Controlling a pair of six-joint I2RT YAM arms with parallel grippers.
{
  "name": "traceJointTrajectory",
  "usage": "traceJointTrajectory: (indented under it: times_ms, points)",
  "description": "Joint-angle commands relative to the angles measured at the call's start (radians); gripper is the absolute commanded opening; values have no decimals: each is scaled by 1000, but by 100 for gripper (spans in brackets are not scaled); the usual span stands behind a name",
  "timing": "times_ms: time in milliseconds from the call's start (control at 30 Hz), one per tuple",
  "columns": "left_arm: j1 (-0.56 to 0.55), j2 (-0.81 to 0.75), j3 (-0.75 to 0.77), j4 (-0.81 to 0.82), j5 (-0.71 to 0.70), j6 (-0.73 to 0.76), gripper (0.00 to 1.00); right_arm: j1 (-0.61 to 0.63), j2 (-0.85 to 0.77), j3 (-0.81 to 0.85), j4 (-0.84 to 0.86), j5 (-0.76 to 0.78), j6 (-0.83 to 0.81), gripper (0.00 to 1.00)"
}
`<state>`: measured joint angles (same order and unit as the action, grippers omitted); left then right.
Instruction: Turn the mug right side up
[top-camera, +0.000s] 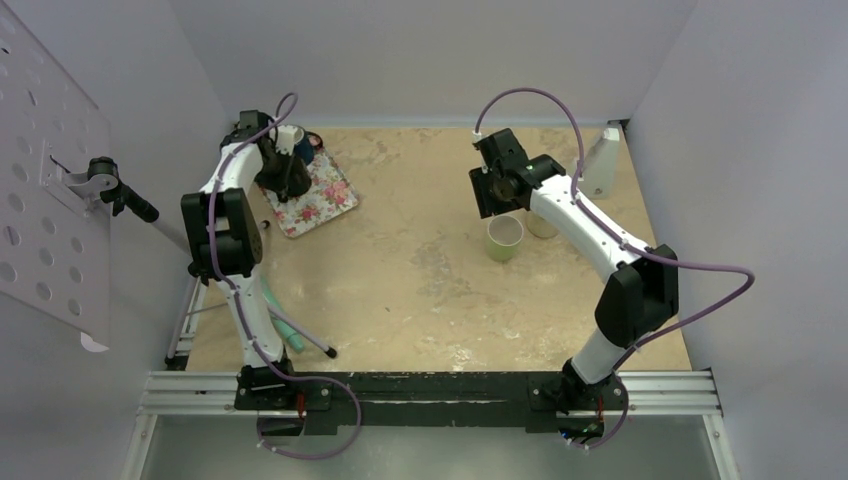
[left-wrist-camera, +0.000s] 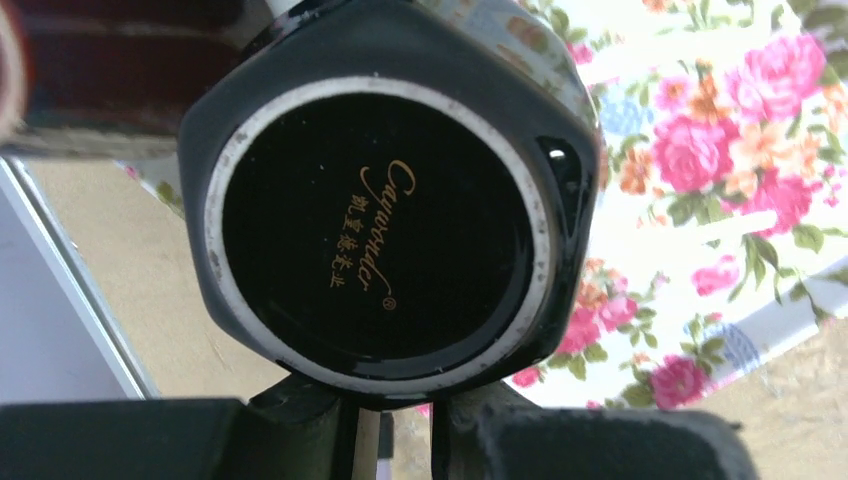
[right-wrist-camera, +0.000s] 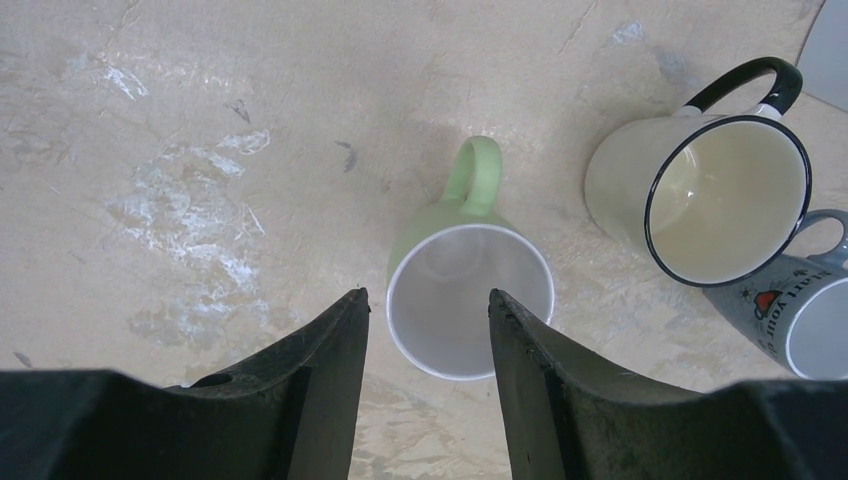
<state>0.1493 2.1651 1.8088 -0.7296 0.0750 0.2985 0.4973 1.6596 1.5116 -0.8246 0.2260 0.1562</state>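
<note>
A black mug (left-wrist-camera: 380, 230) fills the left wrist view with its base and gold lettering facing the camera. My left gripper (left-wrist-camera: 390, 420) has narrow jaws and is closed on the mug's lower edge; the fingertips are hidden behind it. In the top view the left gripper (top-camera: 285, 178) holds the mug over the floral tray (top-camera: 325, 195). My right gripper (right-wrist-camera: 427, 300) is open and empty above an upright green mug (right-wrist-camera: 470, 290), which stands mid-table (top-camera: 504, 238) below the right gripper (top-camera: 497, 195).
A cream mug with a black rim (right-wrist-camera: 720, 190) and a grey mug (right-wrist-camera: 800, 320) are right of the green one. Another mug (top-camera: 305, 142) stands at the tray's far end. A white bottle (top-camera: 601, 160) stands at the back right. A tripod leg (top-camera: 300, 335) lies front left.
</note>
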Motion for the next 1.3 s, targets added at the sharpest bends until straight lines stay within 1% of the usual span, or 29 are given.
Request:
traceJointTrajectory:
  times_ms: [0,167,300,400,433,500,533,567,633,767,933,1000,1200,1267]
  points:
    - [-1,-149,-75,-56,96,-22,0,4,-59,39,31,-3,2,51]
    - [-3,-291,-180,-42,222,-108,0,4,-106,12,180,-116,27,52]
    - [-11,-327,-195,-50,359,-212,0,12,-148,-52,425,-288,100,57]
    - [-16,-338,-194,-52,425,-283,0,11,-181,-135,652,-402,196,65]
    - [-20,-345,-194,-52,441,-288,0,12,-189,-166,728,-435,236,71]
    - [-29,-366,-191,-51,473,-339,0,12,-195,-229,895,-512,311,79]
    - [-37,-378,-186,-48,485,-353,0,12,-191,-255,974,-551,356,88]
    - [-45,-392,-180,-48,491,-357,0,13,-181,-270,1047,-586,392,93]
    - [-59,-416,-160,-56,505,-368,0,15,-153,-279,1138,-637,444,96]
    - [-87,-456,-124,-62,562,-412,0,22,-87,-263,1247,-698,521,98]
    - [-133,-498,-111,-36,628,-489,0,33,25,-255,1445,-784,690,98]
    - [-142,-513,-110,-27,656,-517,0,37,73,-248,1500,-798,741,98]
    - [-196,-545,-118,-8,727,-587,0,42,196,-208,1642,-852,874,94]
    - [-210,-554,-134,2,741,-597,0,44,235,-193,1718,-873,926,91]
